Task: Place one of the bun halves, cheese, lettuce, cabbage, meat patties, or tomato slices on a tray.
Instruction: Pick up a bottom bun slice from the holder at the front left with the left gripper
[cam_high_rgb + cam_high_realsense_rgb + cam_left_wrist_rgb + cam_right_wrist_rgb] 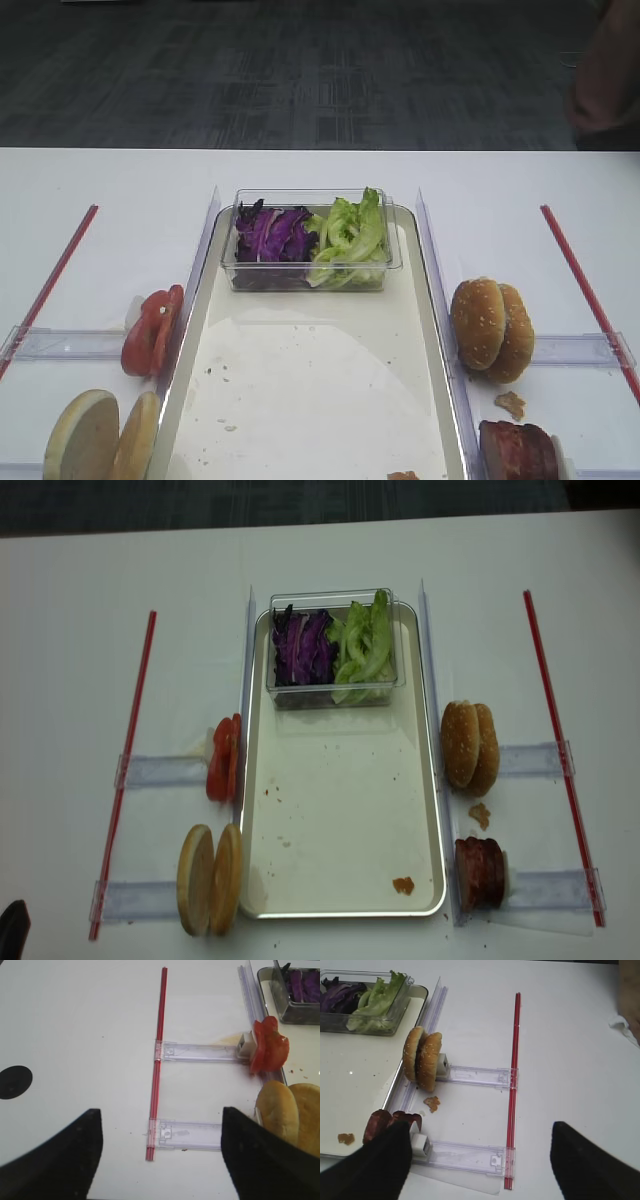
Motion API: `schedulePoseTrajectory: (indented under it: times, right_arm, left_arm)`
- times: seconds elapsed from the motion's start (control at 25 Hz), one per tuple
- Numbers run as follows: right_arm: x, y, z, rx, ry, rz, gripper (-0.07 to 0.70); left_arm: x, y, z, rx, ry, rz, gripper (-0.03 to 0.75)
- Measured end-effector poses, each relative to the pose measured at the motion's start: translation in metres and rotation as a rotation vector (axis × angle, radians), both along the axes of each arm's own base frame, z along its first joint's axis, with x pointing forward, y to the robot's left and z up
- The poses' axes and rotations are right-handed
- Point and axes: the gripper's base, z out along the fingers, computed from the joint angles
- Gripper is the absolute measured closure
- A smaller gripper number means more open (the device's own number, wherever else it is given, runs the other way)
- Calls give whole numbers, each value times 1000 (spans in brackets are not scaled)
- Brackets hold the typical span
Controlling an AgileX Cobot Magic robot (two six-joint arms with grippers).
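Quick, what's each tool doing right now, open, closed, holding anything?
Left tool: open, holding nothing.
Right tool: open, holding nothing, high above the table.

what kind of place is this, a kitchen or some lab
Most likely a lab test bench staged for burger assembly, not a real kitchen: ingredients stand in clear holder rails beside a tray, red strips mark the white table, and the floor behind looks like carpet.

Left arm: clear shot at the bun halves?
Probably yes. The left gripper is open above the table, the bun halves stand on edge well away from its fingers, and nothing lies between; only the tomato slices stand farther along.
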Motion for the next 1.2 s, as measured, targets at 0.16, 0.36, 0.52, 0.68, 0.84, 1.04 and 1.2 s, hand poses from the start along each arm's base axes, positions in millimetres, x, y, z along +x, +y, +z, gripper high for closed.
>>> schedulePoseTrajectory:
  times: [0.16, 0.36, 0.52, 0.68, 0.84, 1.04, 1.2]
  right_arm:
    - [0, 0, 0, 0, 0, 0, 53]
    - [0, 0, 0, 0, 0, 0, 53]
    - [0, 0, 0, 0, 0, 0, 53]
    - [0, 0, 0, 0, 0, 0, 53]
    - [0, 0, 0, -4, 0, 0, 53]
    - [0, -2, 0, -18, -1, -9, 53]
    - [0, -2, 0, -20, -1, -11, 53]
  left_arm:
    - [0, 0, 0, 0, 0, 0, 247]
    - [0, 0, 0, 0, 0, 0, 247]
    - [0, 0, 0, 0, 0, 0, 247]
    - [0, 0, 0, 0, 0, 0, 247]
    - [0, 0, 0, 0, 0, 0, 247]
    - [0, 0, 0, 0, 0, 0, 247]
    - [0, 0, 0, 0, 0, 0, 247]
